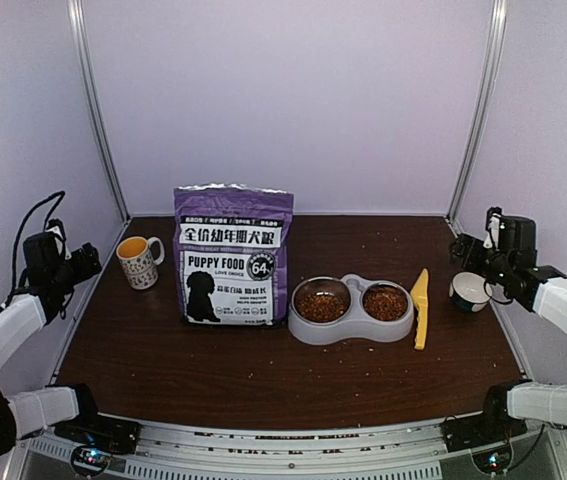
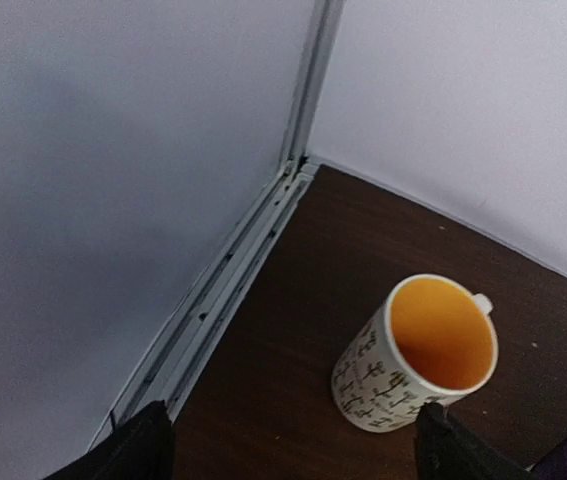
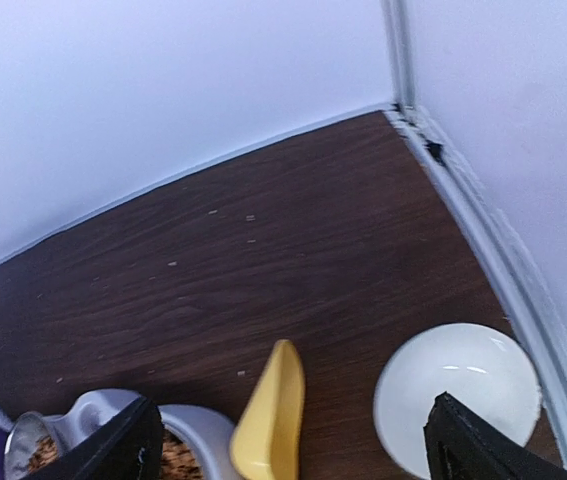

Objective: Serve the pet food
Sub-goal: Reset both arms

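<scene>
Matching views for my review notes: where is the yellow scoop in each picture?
Top external: yellow scoop right of centre, lying beside the grey double bowl.
Left wrist: not in it.
Right wrist: bottom centre, cut off by the lower edge.
Shared landmark: that bowl, on the scoop's left in both.

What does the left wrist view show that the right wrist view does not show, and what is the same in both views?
Only the left wrist view: a cactus-patterned mug with a yellow-orange inside, upright near the corner. Only the right wrist view: the yellow scoop, a white bowl, the grey double feeder holding pet food, and loose crumbs on the wood. Both: the dark wooden table, pale walls, a metal corner post, and that arm's own open pincer: left pincer, right pincer.
</scene>
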`<action>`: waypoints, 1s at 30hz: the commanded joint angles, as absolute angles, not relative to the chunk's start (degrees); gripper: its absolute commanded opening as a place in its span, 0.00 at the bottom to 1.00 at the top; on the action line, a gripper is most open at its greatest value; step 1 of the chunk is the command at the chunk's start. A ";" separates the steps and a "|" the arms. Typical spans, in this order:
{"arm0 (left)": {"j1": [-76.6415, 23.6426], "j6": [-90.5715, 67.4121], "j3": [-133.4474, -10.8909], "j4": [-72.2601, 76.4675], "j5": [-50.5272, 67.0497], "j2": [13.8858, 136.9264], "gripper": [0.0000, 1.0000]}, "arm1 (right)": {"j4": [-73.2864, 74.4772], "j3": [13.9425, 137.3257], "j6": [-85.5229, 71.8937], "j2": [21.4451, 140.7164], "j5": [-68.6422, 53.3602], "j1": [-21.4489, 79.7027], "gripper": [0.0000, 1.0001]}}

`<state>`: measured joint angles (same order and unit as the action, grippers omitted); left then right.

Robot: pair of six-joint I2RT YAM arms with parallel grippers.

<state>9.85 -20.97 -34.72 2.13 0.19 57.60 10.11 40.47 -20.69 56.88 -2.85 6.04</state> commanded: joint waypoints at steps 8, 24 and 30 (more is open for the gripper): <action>12.51 -15.55 -7.50 30.40 -13.31 42.68 0.94 | -19.61 15.07 -19.82 37.85 8.83 -5.67 0.91; 2.77 -5.32 -17.25 47.97 -19.81 70.26 0.98 | -46.46 4.98 -14.16 50.35 14.07 -5.47 0.91; 2.63 -5.11 -14.32 53.42 -21.21 70.36 0.98 | -47.89 5.07 -14.02 52.03 13.84 -5.45 0.92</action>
